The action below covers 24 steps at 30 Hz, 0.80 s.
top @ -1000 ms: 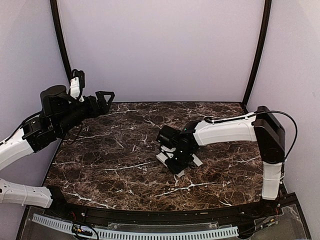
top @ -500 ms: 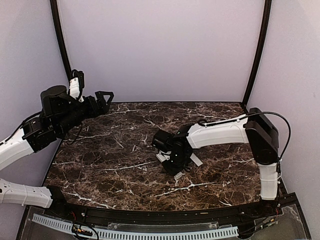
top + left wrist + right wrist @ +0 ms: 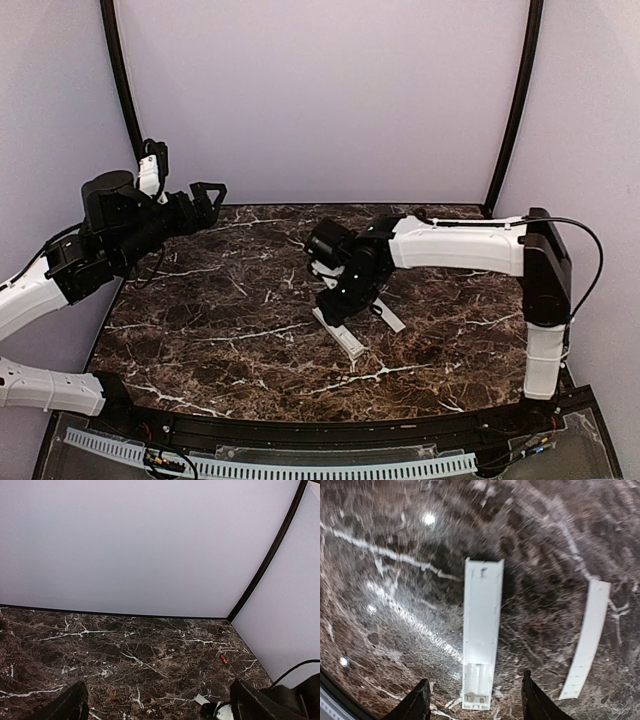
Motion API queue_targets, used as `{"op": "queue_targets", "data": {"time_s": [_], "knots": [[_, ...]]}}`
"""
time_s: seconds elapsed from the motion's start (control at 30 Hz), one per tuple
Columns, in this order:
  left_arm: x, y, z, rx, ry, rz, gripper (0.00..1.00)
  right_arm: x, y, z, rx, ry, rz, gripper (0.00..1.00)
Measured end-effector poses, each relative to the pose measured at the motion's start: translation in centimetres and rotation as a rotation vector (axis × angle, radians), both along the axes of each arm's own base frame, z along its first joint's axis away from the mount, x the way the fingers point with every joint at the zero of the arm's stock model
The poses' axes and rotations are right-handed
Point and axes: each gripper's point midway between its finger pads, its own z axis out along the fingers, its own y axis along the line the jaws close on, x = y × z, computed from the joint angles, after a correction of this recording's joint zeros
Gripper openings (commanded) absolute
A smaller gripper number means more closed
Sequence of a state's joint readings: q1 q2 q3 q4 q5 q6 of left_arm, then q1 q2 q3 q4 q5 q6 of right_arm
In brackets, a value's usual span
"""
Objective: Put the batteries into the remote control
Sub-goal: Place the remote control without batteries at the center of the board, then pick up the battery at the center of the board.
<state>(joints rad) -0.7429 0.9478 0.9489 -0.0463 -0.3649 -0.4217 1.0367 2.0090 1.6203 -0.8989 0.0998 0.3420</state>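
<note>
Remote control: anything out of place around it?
Remote control lies open-faced, its recess looking empty; cover strip lies apart beside it. One red battery sits stray near the far right corner.

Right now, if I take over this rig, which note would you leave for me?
Left gripper: open, empty, raised at far left.
Right gripper: open, empty, above the remote.
Remote lies recess up; recess looks empty. Cover lies beside it, apart.
One battery lies near the right wall; the second is not seen.
Done: cover off. Left: load both batteries.
</note>
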Motion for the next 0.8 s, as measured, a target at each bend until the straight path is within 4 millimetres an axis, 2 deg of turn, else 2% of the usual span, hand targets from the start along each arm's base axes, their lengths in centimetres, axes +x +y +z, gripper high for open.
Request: {"op": "queue_targets", "data": {"time_s": [0.07,0.13,0.2,0.3,0.43,0.53,0.63,0.8], "knots": [[0.1,0.0,-0.1,0.004,0.000,0.001,0.98,1.8,-0.6,2.8,0.055,-0.045,-0.025,0.40],[0.1,0.0,-0.2,0.010,0.001,0.001,0.98,4.5,-2.2,5.6,0.102,-0.098,-0.080,0.33],[0.2,-0.1,-0.3,0.017,0.003,0.001,0.98,8.1,-5.2,7.8,0.130,-0.155,-0.171,0.29],[0.4,-0.1,-0.6,0.029,0.006,0.003,0.98,13.4,-10.8,8.6,0.122,-0.208,-0.314,0.26],[0.6,-0.1,-0.8,0.046,0.007,0.008,0.98,18.3,-18.2,6.5,0.072,-0.204,-0.475,0.25],[0.8,0.0,-1.0,0.062,0.006,0.012,0.98,20.6,-21.6,4.3,0.033,-0.177,-0.537,0.23],[1.0,0.1,-1.3,0.078,0.010,0.016,0.98,22.3,-23.7,1.8,-0.004,-0.152,-0.567,0.19],[1.2,0.1,-1.9,0.107,0.020,0.020,0.98,23.5,-26.7,-1.4,-0.046,-0.109,-0.609,0.17]]}}
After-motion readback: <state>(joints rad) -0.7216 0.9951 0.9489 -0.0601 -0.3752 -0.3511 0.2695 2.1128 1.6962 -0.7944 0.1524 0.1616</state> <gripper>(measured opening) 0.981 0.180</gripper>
